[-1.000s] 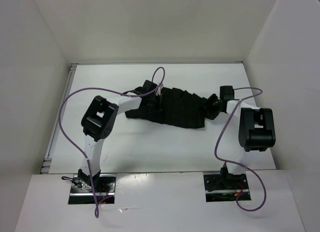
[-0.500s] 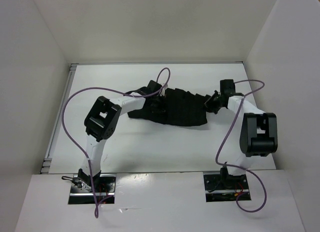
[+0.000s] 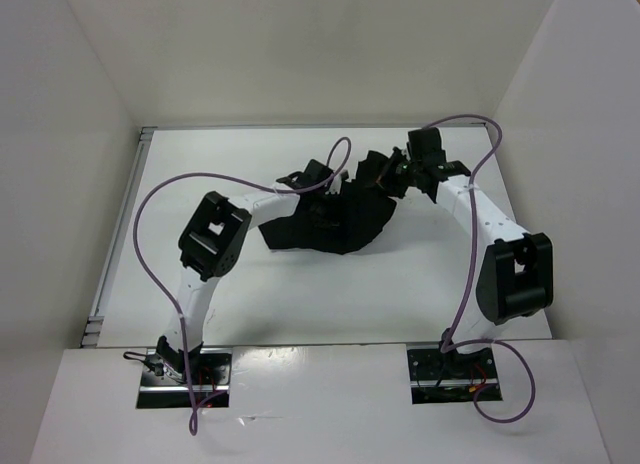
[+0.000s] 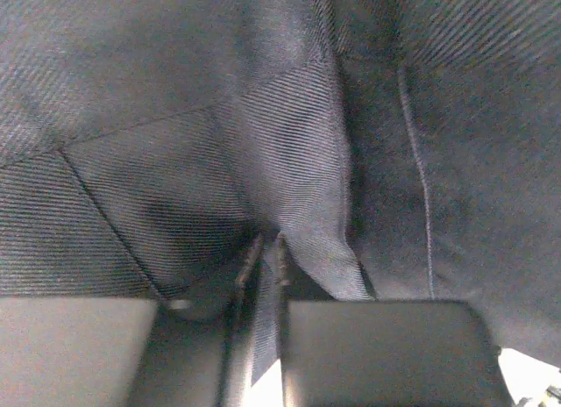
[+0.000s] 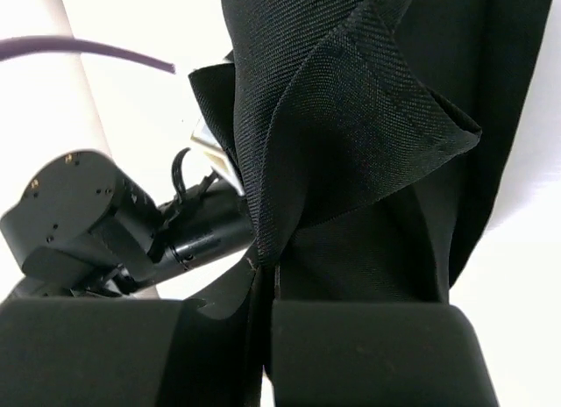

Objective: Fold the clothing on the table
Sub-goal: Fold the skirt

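The clothing [image 3: 335, 222], a black pleated skirt, lies bunched near the middle of the white table [image 3: 300, 294]. Its right end is lifted off the surface and folded over toward the left. My right gripper [image 3: 396, 174] is shut on that raised end; in the right wrist view the fabric [image 5: 351, 117] fans out from between the closed fingers [image 5: 267, 275]. My left gripper [image 3: 322, 192] sits on the skirt's middle. In the left wrist view its fingers [image 4: 263, 249] stand very close together with a strip of cloth [image 4: 175, 117] pinched between them.
White upright walls [image 3: 70, 134] enclose the table on three sides. A metal rim [image 3: 140, 154] runs along the left edge. Purple cables [image 3: 150, 254] loop above both arms. My left arm's wrist [image 5: 105, 214] shows close beside the right gripper in the right wrist view.
The right gripper shut on the skirt's right end and carried it up and left toward the left gripper. The skirt went from spread wide to bunched. The left gripper shifted slightly right.
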Robot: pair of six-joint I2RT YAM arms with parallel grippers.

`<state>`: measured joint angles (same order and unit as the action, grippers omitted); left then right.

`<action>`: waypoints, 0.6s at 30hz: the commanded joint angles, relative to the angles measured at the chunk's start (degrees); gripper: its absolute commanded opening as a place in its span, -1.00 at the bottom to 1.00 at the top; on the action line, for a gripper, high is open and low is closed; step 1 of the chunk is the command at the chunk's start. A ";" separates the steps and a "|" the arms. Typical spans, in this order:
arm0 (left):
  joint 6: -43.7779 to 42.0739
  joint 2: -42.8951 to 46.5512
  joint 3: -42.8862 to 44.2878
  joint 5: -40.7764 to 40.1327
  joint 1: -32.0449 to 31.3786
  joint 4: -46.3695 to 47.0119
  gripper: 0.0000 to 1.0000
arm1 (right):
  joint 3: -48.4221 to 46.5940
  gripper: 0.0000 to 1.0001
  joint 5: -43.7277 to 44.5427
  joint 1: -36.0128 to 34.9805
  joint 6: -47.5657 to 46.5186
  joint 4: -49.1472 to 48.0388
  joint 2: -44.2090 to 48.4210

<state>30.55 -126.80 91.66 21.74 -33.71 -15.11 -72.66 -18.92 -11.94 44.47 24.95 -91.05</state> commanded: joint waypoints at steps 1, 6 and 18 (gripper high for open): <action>-2.85 1.90 2.82 -1.08 2.07 -6.94 -0.52 | -3.89 -1.00 -0.25 -0.80 0.88 -0.61 -0.10; -4.97 11.55 4.67 -8.01 7.95 -12.20 -0.25 | -4.42 -1.00 0.28 -0.80 -0.43 0.71 -0.10; -5.67 16.77 -6.91 -36.22 20.26 -17.76 -0.94 | -4.94 -1.00 1.43 -0.80 -2.01 1.42 -1.15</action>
<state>25.52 -108.25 88.97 -5.50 -13.93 -28.77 -74.46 -17.85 -12.84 43.57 26.28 -91.66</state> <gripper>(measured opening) 0.064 0.012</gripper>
